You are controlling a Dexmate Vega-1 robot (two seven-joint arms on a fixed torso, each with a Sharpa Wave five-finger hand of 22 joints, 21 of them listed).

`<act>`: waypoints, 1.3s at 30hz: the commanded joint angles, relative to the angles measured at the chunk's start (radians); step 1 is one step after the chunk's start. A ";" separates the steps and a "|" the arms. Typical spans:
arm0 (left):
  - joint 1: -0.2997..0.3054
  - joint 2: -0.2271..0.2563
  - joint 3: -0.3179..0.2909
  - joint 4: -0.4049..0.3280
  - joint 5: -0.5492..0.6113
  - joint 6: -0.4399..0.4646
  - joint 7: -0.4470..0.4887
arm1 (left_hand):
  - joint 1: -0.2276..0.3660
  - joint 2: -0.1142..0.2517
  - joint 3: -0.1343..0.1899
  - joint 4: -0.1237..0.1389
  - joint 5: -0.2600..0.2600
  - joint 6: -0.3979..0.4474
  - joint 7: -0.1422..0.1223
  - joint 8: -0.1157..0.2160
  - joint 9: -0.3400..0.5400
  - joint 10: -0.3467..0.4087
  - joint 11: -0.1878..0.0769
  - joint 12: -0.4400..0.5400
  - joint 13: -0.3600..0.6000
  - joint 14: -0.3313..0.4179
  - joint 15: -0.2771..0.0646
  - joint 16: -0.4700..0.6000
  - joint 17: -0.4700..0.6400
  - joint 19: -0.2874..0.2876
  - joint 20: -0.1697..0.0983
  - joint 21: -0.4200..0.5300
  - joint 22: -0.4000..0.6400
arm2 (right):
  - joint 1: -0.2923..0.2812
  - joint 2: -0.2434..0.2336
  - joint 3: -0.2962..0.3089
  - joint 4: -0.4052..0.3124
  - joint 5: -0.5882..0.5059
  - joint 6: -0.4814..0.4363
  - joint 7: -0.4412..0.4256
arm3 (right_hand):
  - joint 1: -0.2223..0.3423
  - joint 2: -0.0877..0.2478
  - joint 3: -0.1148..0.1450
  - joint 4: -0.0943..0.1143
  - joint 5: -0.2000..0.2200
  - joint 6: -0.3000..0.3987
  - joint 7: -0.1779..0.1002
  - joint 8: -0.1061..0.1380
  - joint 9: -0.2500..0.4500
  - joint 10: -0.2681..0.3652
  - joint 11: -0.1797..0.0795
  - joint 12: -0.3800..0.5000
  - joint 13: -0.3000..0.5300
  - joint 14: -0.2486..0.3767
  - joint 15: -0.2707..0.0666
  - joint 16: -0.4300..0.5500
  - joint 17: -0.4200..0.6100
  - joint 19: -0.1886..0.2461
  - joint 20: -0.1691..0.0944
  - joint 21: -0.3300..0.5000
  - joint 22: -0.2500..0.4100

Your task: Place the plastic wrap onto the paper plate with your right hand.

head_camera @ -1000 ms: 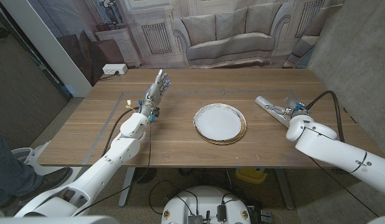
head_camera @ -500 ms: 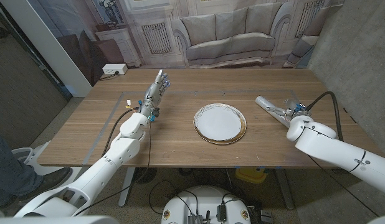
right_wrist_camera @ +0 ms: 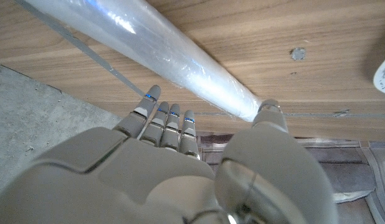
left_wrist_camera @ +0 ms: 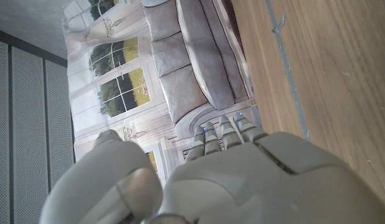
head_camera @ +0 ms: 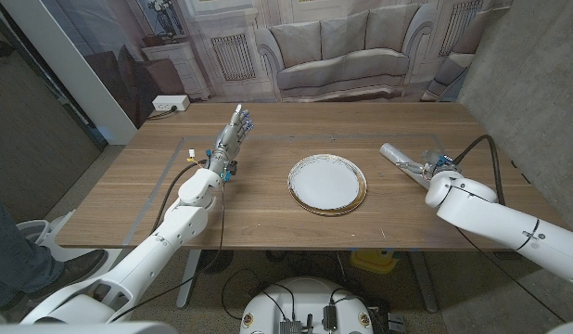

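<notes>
Head view: paper plate (head_camera: pixel 327 184) at frame centre on worktop (head_camera: pixel 268 218); plastic wrap (head_camera: pixel 398 157) right of it, beside right hand (head_camera: pixel 426 167), grasp unclear. Left hand (head_camera: pixel 233 133) upper left, fingers extended, holding nothing.
Right wrist view: right hand (right_wrist_camera: pixel 174 174) fingers spread around wrap (right_wrist_camera: pixel 149 43), not clamped.

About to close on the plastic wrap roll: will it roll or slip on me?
Probably both. The plastic wrap is a long, round tube lying on the table, so a sideways nudge likely rolls it. Its film looks glossy, so likely slippery. The right hand should pinch across it.
</notes>
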 commanded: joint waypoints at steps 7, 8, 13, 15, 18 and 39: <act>-0.013 -0.006 0.004 0.015 -0.003 0.001 -0.011 | 0.009 0.002 -0.007 0.000 -0.003 0.007 0.004 -0.001 0.003 0.003 0.003 -0.004 0.000 0.005 0.000 0.000 0.004 -0.007 0.000 0.000 0.004 | 0.043 0.006 -0.036 0.026 0.014 -0.025 0.025 | 0.018 0.004 0.001 -0.013 0.015 0.007 0.000 0.005 0.004 0.009 -0.001 0.002 0.000 0.015 0.000 -0.001 0.001 0.017 -0.005 -0.003 0.006; -0.013 -0.007 0.004 0.017 -0.004 0.000 -0.012 | 0.010 0.002 -0.007 0.000 -0.003 0.007 0.004 -0.001 0.003 0.003 0.002 -0.004 0.000 0.005 0.000 0.000 0.004 -0.006 0.000 0.000 0.004 | 0.044 0.006 -0.037 0.028 0.017 -0.027 0.028 | 0.018 0.004 0.001 -0.013 0.015 0.006 0.000 0.004 0.004 0.010 -0.002 0.002 0.000 0.016 -0.001 -0.001 0.001 0.019 -0.005 -0.004 0.006; -0.009 -0.005 0.003 0.015 -0.005 0.002 -0.009 | 0.010 0.003 -0.009 0.000 -0.004 0.008 0.005 -0.001 0.003 0.004 0.001 -0.004 0.000 0.005 -0.001 0.000 0.004 -0.006 0.000 0.000 0.004 | 0.059 0.007 -0.054 0.040 0.018 -0.026 0.038 | 0.020 0.005 0.001 -0.013 0.017 0.009 0.001 0.005 0.004 0.010 -0.001 0.002 0.000 0.017 -0.001 -0.001 0.001 0.020 -0.006 -0.005 0.006; -0.008 -0.003 0.002 0.014 -0.005 0.004 -0.009 | 0.010 0.003 -0.009 0.000 -0.004 0.008 0.005 -0.001 0.003 0.004 0.001 -0.004 0.000 0.004 -0.001 0.000 0.004 -0.006 0.001 0.000 0.004 | 0.061 0.011 -0.053 0.044 0.019 -0.027 0.036 | 0.021 0.006 0.001 -0.013 0.018 0.010 0.001 0.005 0.004 0.011 -0.002 0.002 0.000 0.017 -0.001 -0.001 0.001 0.022 -0.006 -0.005 0.006; -0.007 -0.003 0.001 0.016 -0.006 0.001 -0.009 | 0.010 0.003 -0.010 0.000 -0.004 0.008 0.004 -0.001 0.003 0.004 0.000 -0.004 0.000 0.004 -0.001 0.000 0.004 -0.007 0.001 0.000 0.004 | 0.068 0.013 -0.058 0.047 0.020 -0.031 0.038 | 0.022 0.007 0.001 -0.013 0.020 0.011 0.000 0.006 0.004 0.012 -0.003 0.002 0.000 0.018 -0.005 -0.001 0.001 0.025 -0.007 -0.005 0.006; -0.017 -0.015 0.002 0.034 -0.002 -0.004 0.001 | 0.012 0.006 -0.014 0.000 -0.004 0.015 0.004 0.001 0.003 0.011 -0.001 -0.002 0.000 0.003 -0.003 -0.001 0.004 -0.015 0.000 -0.003 0.005 | 0.103 0.023 -0.088 0.090 0.024 -0.025 0.058 | 0.050 0.018 0.010 -0.022 0.033 0.032 -0.001 0.011 0.004 0.028 -0.012 0.004 0.000 0.034 -0.013 -0.001 0.001 0.050 -0.013 -0.010 0.007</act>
